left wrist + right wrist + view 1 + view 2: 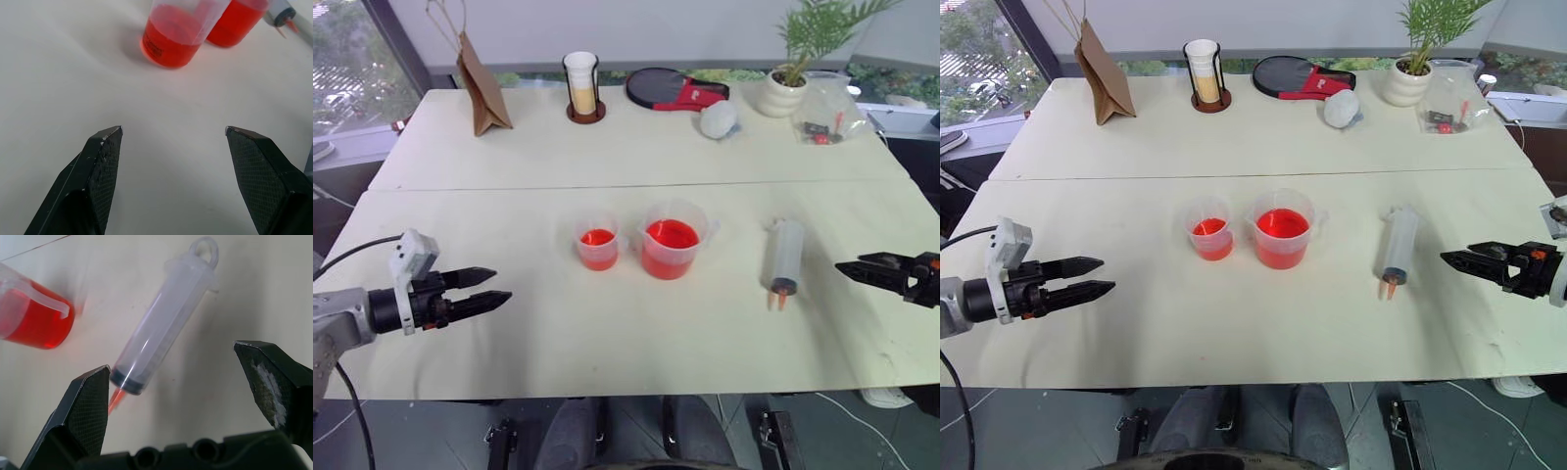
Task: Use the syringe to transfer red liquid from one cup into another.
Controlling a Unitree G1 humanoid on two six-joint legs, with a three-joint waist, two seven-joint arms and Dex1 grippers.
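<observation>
**Syringe on table, both grippers empty**

We note the syringe (783, 254) lying flat on the cream table (607, 333), just to the right of the spouted beaker (671, 240), orange-red tip toward us, plunger ring away. The beaker holds red liquid (671, 235) to roughly half its height; the smaller cup (598, 243) stands just left of it, close but apart, and also holds some red liquid.

The left gripper (499, 286) hovers above the table well left of the cups, jaws spread, nothing between them. The right gripper (847, 267) hovers near the syringe on its right side, jaws spread wide and empty; from its wrist view the barrel lies between the 2 fingers' line of sight.

Handling judgement: the syringe looks light, rigid, and smooth, so it may roll or slip. We would grasp mid-barrel, across its width, clear of tip and plunger. Both vessels look thin-walled and easy to tip.
</observation>
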